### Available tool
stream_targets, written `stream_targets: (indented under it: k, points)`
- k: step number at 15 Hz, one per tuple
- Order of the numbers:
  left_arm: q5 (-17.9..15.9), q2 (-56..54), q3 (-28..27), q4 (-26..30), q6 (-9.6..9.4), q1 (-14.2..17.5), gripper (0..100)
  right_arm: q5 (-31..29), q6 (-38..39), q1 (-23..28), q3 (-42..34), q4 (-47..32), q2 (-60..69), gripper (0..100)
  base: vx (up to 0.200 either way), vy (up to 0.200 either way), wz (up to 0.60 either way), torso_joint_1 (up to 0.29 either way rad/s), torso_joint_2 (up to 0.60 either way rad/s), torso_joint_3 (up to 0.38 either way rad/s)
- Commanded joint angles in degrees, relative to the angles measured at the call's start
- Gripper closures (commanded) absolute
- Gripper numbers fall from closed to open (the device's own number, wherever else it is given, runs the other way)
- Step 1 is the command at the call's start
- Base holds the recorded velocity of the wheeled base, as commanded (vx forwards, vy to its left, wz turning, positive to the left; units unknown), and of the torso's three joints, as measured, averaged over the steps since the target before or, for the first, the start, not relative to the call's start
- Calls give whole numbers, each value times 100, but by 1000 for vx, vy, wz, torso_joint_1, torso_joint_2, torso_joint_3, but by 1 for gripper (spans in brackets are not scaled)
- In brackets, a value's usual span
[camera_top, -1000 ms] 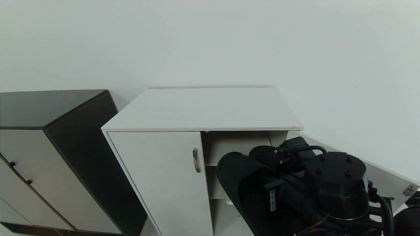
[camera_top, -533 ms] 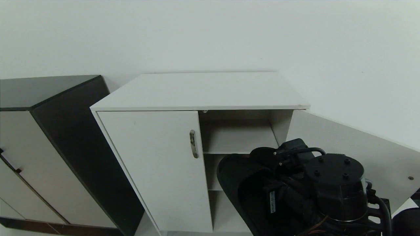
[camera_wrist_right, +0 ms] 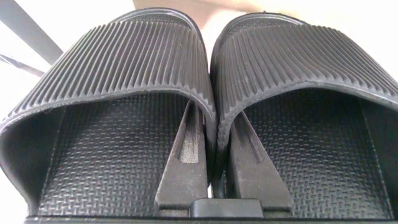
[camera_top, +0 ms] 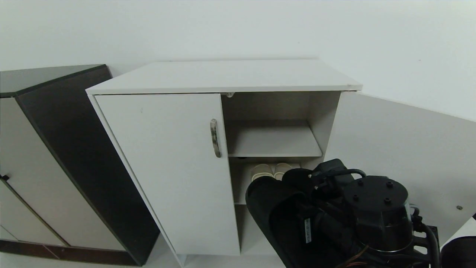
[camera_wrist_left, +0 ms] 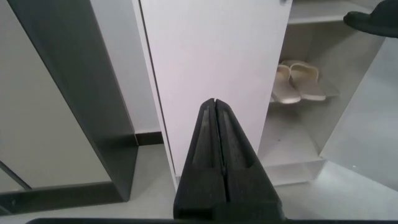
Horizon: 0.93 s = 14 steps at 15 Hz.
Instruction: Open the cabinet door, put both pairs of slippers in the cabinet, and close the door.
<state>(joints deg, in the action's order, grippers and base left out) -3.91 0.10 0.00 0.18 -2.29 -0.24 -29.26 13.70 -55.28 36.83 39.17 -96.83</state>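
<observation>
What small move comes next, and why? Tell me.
Probably carry the right gripper forward into the open cabinet: it clamps the black slippers, the cream slippers already lie on the middle shelf, and the upper shelf is bare.

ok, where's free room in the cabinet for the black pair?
Top shelf is bare, between the closed left door and the right wall: likely room for the black pair. Bottom floor is bare too. Middle shelf is crowded: beige slippers take most of it.
</observation>
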Motion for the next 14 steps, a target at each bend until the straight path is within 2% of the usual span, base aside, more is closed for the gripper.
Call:
stream_targets:
  k: [1, 6, 14]
  points:
    - [5, 8, 0, -1, 1, -2, 100, -1, 1, 0, 0, 3, -47, 100, 0, 0, 0, -80, 456, 364]
    - [5, 8, 0, -1, 1, -2, 100, -10, 1, 0, -44, 117, -205, 100, 0, 0, 0, -36, 406, 369]
    - [5, 8, 0, -1, 18, -2, 100, 140, 1, -9, -114, 240, -170, 100, 0, 0, 0, 1, 36, 31]
